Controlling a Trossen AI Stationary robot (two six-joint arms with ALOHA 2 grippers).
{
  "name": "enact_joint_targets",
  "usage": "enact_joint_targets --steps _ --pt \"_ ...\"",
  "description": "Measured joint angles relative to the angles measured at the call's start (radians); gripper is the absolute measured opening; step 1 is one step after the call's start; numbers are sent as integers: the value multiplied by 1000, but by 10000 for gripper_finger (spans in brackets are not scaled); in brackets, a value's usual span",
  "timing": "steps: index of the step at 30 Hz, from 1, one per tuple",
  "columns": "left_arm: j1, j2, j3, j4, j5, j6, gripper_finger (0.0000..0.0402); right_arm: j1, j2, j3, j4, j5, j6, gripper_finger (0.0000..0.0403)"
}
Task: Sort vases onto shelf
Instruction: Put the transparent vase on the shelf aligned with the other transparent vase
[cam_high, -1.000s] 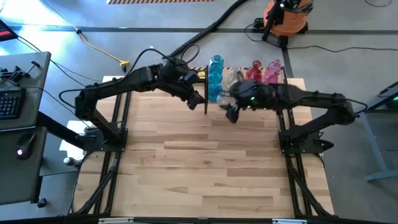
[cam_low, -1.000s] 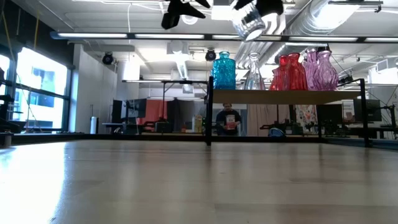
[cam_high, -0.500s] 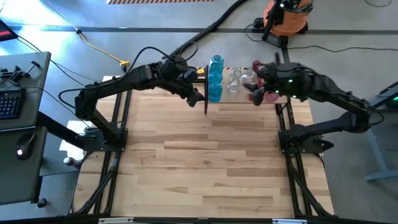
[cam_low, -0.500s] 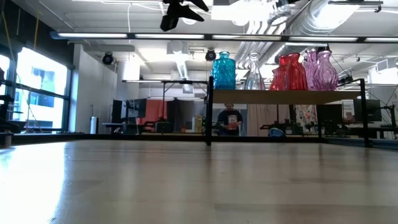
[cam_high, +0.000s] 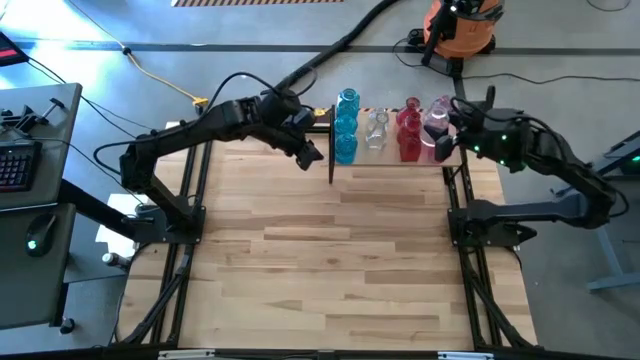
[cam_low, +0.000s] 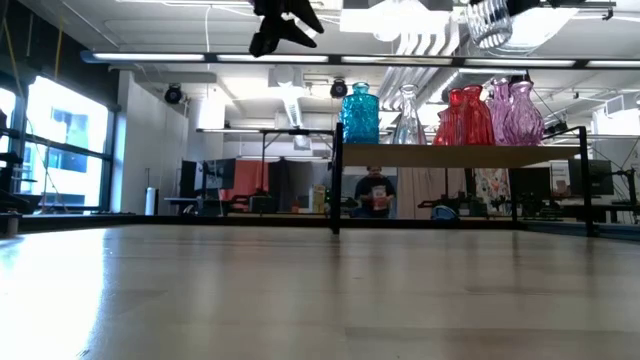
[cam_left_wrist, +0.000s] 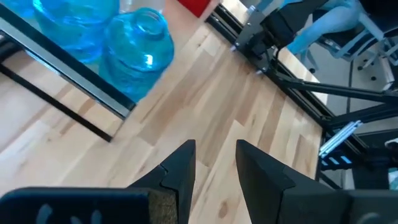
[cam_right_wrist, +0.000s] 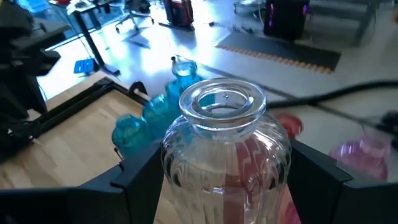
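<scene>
The shelf (cam_low: 460, 155) stands at the table's far edge, a light board on thin black uprights. On it stand blue vases (cam_high: 345, 145), a clear vase (cam_high: 376, 130), red vases (cam_high: 410, 130) and pink vases (cam_low: 515, 112), each on its base. My right gripper (cam_high: 445, 140) hovers above the shelf's right end, shut on another clear ribbed vase (cam_right_wrist: 227, 149), which also shows at the top of the low view (cam_low: 490, 18). My left gripper (cam_high: 310, 155) hangs open in the air just left of the shelf's left upright, near the blue vases (cam_left_wrist: 137, 53), touching nothing. My right gripper pinches the clear vase by its ribbed bulbous body (cam_right_wrist: 180, 168), one finger (cam_right_wrist: 140, 177) on each side. The neck and open mouth (cam_right_wrist: 224, 102) stand free beyond the fingers. The vase is lifted clear, high above the shelf's right end.
Bare wooden tabletop (cam_high: 330, 260) spreads in front of the shelf. An orange vacuum (cam_high: 460, 25) and cables lie on the floor beyond the far edge. A desk with a keyboard (cam_high: 15, 160) is left of the table. A person (cam_low: 375, 190) sits far behind the shelf.
My right gripper has carried the clear vase from in front of the shelf's middle up and toward the table's far right, and now holds it over the shelf's right end. It has stayed shut on the vase. The left arm has barely moved.
</scene>
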Motion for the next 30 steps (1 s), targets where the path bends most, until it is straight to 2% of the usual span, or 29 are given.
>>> enact_joint_targets --steps 6,15,25,30 --pt "53 0 0 -31 4 48 106 6 -42 -168 60 7 110 257" --pt "115 0 0 -54 8 79 106 68 -48 -412 363 2 130 257" --pt "134 0 0 -54 8 84 106 152 -47 -555 561 26 120 257" --pt "133 0 0 -54 8 79 106 187 -46 -602 670 37 45 257"
